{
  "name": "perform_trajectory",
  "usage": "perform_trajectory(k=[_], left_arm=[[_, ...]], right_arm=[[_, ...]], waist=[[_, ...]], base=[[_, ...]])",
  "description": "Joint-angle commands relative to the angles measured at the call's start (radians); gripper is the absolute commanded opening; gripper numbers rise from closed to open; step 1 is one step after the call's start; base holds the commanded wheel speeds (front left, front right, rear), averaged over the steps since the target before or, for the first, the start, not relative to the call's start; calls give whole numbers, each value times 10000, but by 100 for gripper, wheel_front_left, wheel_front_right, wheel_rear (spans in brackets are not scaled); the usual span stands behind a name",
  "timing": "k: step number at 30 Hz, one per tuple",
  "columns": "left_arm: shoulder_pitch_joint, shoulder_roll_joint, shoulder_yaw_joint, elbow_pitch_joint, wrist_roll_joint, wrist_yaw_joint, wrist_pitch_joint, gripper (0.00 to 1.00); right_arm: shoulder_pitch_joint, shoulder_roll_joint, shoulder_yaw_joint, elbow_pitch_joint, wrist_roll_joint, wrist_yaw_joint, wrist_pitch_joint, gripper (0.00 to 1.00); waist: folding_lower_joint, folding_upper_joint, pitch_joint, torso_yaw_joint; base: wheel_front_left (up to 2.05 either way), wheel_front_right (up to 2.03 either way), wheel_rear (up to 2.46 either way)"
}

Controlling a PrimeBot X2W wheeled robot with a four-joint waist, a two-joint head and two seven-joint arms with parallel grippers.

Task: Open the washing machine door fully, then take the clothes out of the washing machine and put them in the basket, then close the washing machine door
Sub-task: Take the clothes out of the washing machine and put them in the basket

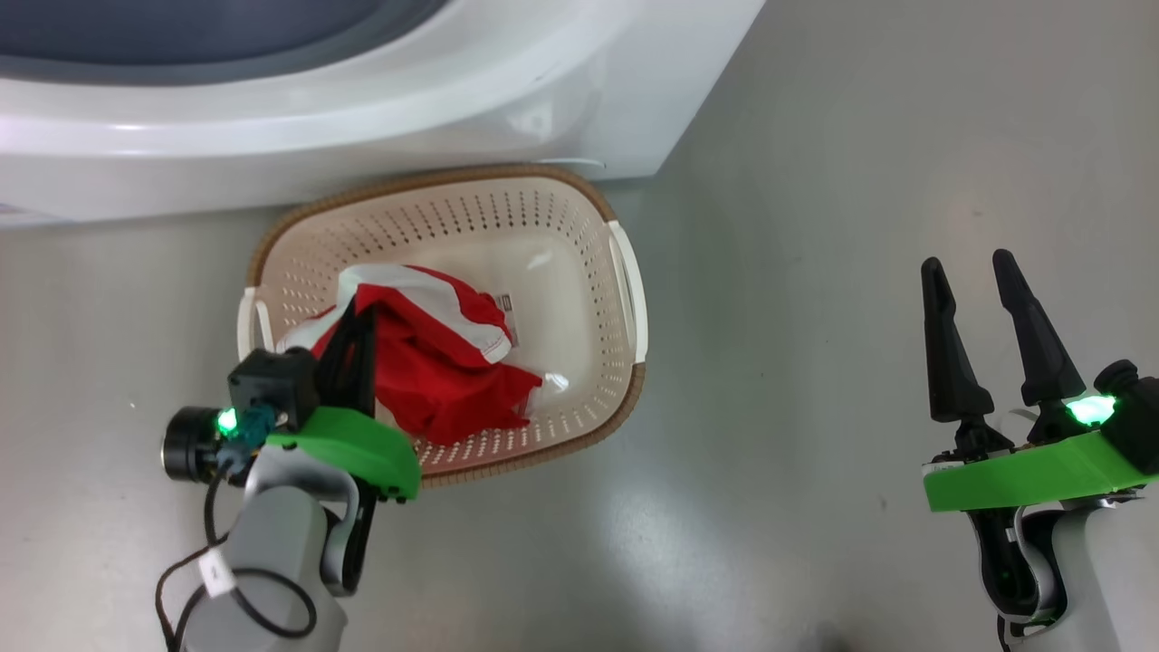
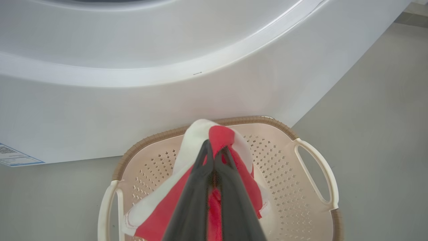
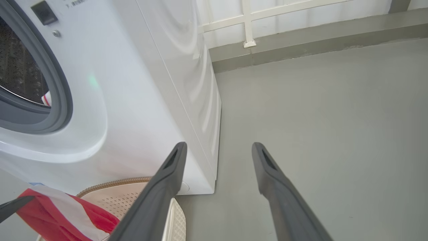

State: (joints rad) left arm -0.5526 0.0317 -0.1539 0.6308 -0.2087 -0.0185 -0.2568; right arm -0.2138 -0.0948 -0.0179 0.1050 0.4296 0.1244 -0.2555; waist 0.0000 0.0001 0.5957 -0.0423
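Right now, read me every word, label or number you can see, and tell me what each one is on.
No text reads clearly.
Low on the washing machine front, blue label: print too small.
Top of the machine front, grey print: cut off and blurred.
On the basket floor, paper label: too small.
On the left arm's cable, white tag: unreadable.

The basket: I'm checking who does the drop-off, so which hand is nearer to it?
Left. The left hand is over the basket, shut on the red garment. The right hand hangs open above the floor, off to its right.
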Motion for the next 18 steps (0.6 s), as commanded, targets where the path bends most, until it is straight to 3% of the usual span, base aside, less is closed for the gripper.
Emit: perform_trajectory(k=[1, 18], left_arm=[[-176, 185, 205, 156, 144, -30, -49, 0], [-2166, 185, -5, 2810, -272, -33, -49, 0]], right_arm=[[-127, -45, 218, -264, -32, 63, -63, 100], [-912, -105, 245, -499, -80, 63, -63, 100]], waist=[[0, -1, 522, -95], [0, -1, 2209, -131]], base=[[0, 0, 0], [0, 0, 0]])
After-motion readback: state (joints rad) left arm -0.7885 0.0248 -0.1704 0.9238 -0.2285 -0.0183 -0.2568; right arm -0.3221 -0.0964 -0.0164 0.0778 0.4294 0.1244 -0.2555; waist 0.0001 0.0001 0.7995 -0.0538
